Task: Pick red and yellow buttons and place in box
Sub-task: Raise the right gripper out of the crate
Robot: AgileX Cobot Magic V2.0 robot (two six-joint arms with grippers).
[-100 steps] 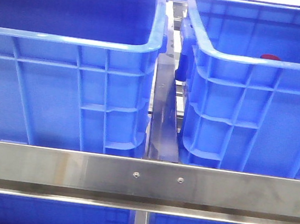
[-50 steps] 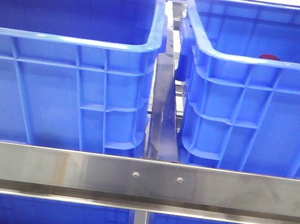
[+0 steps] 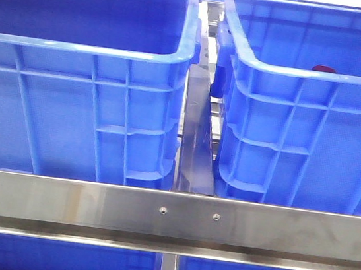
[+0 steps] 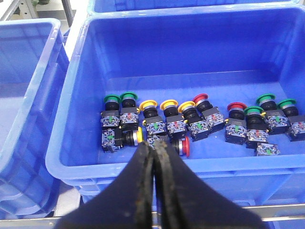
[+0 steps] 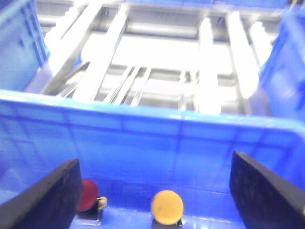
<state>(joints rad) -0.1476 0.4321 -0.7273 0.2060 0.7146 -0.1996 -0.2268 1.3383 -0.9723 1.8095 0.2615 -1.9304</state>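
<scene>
Between your right gripper's (image 5: pixel 157 191) wide-spread fingers (image 5: pixel 47 198) you see the yellow button (image 5: pixel 167 205) and, beside it, the red button (image 5: pixel 87 195) partly behind 1 finger, both on the box (image 5: pixel 143 138) floor (the view is blurred). Your left gripper (image 4: pixel 153 157) is clenched on nothing, above a crate (image 4: pixel 76 95) of green, yellow and red switches (image 4: pixel 190 121).

Red button (image 5: pixel 87 195) and yellow button (image 5: pixel 167 205) – side by side – inside blue box (image 5: pixel 200 138).
</scene>
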